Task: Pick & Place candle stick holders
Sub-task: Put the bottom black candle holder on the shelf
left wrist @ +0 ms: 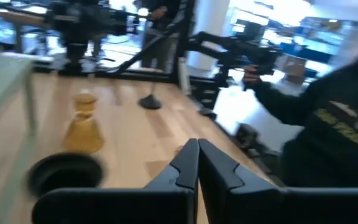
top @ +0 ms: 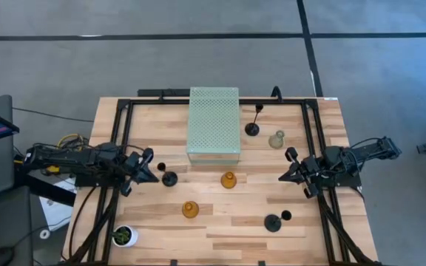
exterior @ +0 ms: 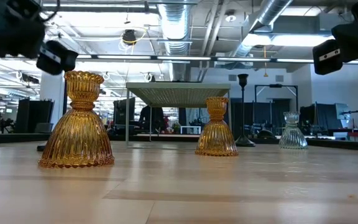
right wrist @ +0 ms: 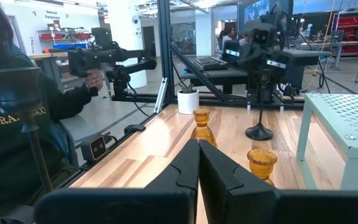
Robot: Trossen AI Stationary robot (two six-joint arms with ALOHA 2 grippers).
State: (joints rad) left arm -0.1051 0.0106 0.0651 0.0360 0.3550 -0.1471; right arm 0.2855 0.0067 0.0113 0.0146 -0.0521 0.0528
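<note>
My left gripper (top: 151,168) (left wrist: 197,163) is shut and empty, just left of a black holder (top: 169,178) whose round base (left wrist: 64,174) stands on the table beside the fingers. My right gripper (top: 287,166) (right wrist: 199,163) is shut and empty at the table's right. Two amber holders (top: 228,179) (top: 190,210) stand upright mid-table, between the grippers. A pale grey-green holder (top: 276,140) and a second black holder (top: 252,129) stand at the far right. The third black holder (top: 273,222) stands near the front right; its cup shows in the right wrist view (right wrist: 11,78).
A big pale green perforated block (top: 214,125) stands on legs at the far middle. A white pot with a plant (top: 123,236) is at the near left corner. A black frame (top: 117,125) runs along the table's sides. A person in a dark top (right wrist: 11,124) stands beyond the near edge.
</note>
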